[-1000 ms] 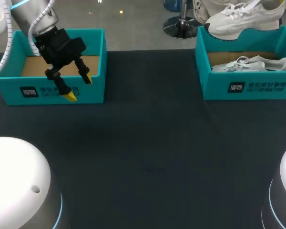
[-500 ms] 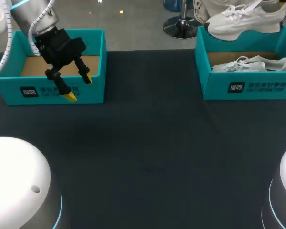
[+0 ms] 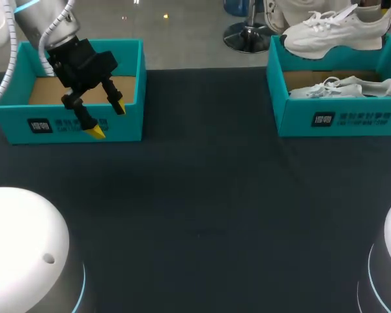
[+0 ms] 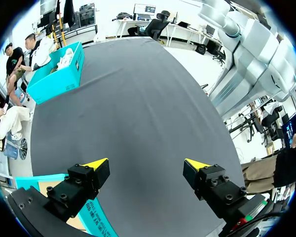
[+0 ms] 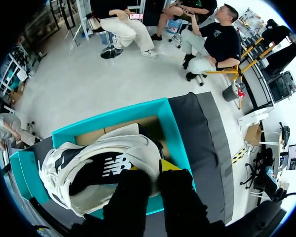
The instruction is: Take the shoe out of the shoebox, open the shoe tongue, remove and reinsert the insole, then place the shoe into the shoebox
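Head view: the shoe [image 3: 335, 32] is held above the far edge of the right shoebox [image 3: 339, 120], so the final placing step is judged nearly done. In the right wrist view it is seen pinched by the right tool [image 5: 152, 169]. Its long axis is laid left to right, toe left, sole down. The left tool [image 3: 108, 120] is spread over the left shoebox [image 3: 78, 124]

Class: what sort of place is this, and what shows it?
Likely a robot test bench: on a dark table, the left claw hangs open at the left shoebox; a white shoe is held above the right shoebox.
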{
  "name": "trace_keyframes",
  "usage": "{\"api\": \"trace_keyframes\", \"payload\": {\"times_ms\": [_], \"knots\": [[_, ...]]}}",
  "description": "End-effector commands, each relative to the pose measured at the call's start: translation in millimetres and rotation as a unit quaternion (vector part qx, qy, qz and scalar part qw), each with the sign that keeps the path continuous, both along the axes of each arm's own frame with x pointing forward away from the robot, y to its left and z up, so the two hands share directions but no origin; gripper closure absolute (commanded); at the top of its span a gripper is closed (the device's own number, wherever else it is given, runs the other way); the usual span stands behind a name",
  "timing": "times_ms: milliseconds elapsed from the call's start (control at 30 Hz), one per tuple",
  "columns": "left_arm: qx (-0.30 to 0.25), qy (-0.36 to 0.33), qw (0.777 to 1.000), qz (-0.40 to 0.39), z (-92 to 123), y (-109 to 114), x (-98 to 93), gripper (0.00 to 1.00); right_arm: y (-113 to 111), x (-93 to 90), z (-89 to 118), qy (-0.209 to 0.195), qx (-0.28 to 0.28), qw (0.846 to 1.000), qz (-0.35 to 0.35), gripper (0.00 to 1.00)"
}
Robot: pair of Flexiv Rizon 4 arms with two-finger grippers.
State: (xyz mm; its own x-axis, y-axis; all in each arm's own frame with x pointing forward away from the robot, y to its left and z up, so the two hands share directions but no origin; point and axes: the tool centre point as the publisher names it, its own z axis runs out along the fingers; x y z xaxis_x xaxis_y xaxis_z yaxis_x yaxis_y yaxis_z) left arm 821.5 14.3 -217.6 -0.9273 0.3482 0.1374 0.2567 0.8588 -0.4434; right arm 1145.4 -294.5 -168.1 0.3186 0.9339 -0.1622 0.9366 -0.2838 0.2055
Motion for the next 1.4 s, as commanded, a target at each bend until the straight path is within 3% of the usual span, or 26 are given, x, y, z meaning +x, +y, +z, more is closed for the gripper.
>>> {"api": "trace_keyframes", "payload": {"times_ms": [33, 1400], "knots": [[0.001, 0.0, 1.0, 0.0, 0, 0, 0.2, 0.0, -2, 8.9, -12, 0.006, 0.001, 1.0, -0.005, 1.0], [0.001, 0.0, 1.0, 0.0, 0, 0, 0.2, 0.0, -20, 20.9, -116, 0.045, 0.002, 0.996, -0.071, 1.0]]}}
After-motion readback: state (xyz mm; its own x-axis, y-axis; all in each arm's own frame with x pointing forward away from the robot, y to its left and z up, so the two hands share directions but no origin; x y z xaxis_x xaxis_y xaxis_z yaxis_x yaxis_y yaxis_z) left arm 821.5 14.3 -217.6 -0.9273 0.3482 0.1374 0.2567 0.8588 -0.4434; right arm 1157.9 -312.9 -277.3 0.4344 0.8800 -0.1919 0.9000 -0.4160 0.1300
